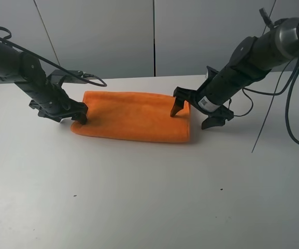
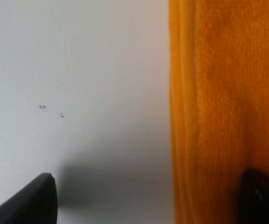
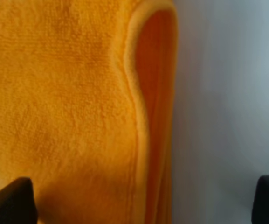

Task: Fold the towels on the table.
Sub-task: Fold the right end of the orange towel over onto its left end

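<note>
Bare white bench fills the lower half of the frame, marked by 2 tiny dark specks. Above it, in the upper middle, the orange towel lies flat on the bench, folded into a long band running from left to right.

The left hand sits at the towel's left end with its jaws apart. 1 finger is over the cloth and the other is off it, above the bench. Its wrist view shows the same straddle across the towel's edge.

The right hand is at the right end, also spread wide and gripping nothing. 1 finger touches the top of the towel and the other is beyond its edge, over the bench. Its wrist view shows the hemmed upper layer curling above the lower one.
</note>
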### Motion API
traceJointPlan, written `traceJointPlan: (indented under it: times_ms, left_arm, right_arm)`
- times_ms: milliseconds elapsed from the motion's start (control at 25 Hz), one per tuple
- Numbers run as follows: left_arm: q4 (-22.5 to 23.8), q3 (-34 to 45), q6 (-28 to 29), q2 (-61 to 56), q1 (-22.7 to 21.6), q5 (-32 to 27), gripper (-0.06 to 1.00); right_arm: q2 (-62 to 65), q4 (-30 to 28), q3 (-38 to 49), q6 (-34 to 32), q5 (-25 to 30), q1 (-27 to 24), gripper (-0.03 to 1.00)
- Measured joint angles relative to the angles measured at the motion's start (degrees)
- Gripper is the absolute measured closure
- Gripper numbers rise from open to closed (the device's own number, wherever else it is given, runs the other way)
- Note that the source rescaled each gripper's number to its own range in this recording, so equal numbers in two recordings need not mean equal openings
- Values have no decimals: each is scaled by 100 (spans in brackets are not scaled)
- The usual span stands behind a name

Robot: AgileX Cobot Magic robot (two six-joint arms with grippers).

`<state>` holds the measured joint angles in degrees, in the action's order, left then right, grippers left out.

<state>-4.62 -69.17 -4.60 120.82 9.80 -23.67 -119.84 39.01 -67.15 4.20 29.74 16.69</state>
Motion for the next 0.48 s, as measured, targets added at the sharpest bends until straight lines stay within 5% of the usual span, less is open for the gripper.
traceJointPlan:
  times_ms: [480]
  left_arm:
    - [-14, -9, 0, 12, 0, 0, -5]
  right_arm:
    - [-63, 707, 0, 394, -210, 179, -3]
